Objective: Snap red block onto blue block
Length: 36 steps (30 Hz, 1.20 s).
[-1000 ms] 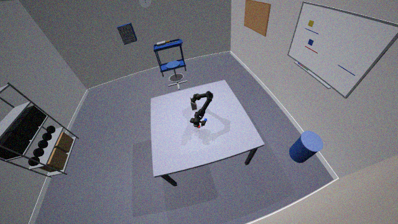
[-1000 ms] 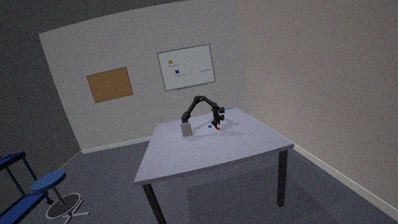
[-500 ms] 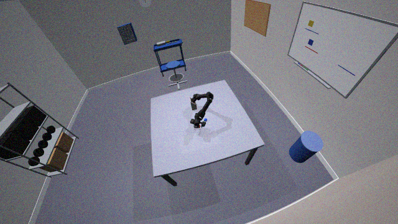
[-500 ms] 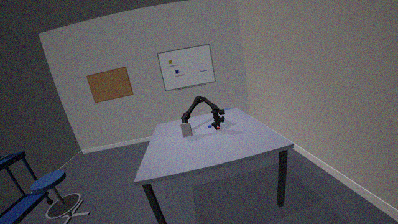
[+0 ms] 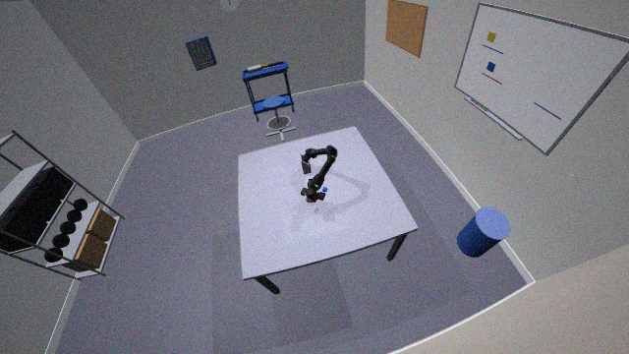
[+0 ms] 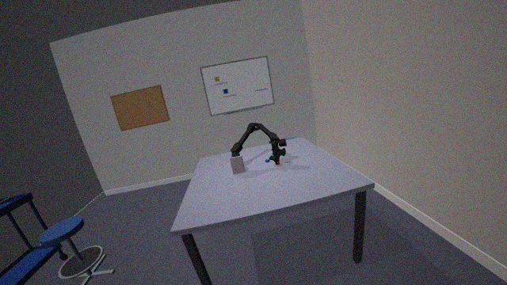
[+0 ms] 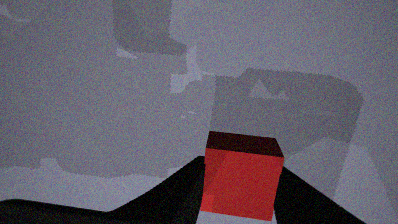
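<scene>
Tabletop (image 5: pixel 275 221) (image 6: pixel 253 194) looks smooth & matt, w/ legs (image 5: pixel 397 246) (image 6: pixel 359 226) like dark painted metal. Red block (image 6: pixel 277 163) (image 7: pixel 241 182): smooth, matt, prob. plastic (grainy pic, tho). Pinboard (image 5: pixel 406 27) (image 6: pixel 139 108) looks like matt cork; arm (image 5: pixel 327 159) (image 6: pixel 245 138) dark, approx. satin plastic or metal.

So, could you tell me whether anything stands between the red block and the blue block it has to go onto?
Nothing visible does: the red block is between the fingers, and only tabletop shows between it and the blue block.
</scene>
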### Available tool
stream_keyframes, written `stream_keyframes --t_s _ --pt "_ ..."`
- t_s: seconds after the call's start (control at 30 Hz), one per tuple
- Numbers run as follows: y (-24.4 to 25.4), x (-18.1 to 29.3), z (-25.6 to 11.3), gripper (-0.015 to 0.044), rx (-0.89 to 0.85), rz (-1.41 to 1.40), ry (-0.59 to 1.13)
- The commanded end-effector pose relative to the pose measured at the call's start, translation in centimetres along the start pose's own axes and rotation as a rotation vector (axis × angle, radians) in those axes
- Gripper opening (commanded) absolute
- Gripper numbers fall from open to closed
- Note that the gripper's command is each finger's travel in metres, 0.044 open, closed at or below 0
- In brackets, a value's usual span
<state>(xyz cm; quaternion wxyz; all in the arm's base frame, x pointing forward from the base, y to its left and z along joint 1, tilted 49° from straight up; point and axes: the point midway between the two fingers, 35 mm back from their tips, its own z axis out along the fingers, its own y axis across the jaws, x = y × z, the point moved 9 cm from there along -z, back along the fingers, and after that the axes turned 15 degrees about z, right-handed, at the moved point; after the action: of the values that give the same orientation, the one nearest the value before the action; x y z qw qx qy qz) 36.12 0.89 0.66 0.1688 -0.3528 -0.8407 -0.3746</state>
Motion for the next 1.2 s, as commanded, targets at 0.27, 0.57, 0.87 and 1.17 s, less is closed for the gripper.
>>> stream_keyframes --t_s 0.27,0.57,0.87,1.17 --pt "0.1 -0.1 -1.9 0.0000 0.003 0.004 -0.002" --pt "0.1 -0.1 -6.0 0.0000 0.006 0.004 -0.006" --pt "0.0 0.5 -10.2 0.0000 0.006 0.004 -0.003" --pt "0.1 1.5 -11.6 0.0000 0.006 0.000 -0.002"
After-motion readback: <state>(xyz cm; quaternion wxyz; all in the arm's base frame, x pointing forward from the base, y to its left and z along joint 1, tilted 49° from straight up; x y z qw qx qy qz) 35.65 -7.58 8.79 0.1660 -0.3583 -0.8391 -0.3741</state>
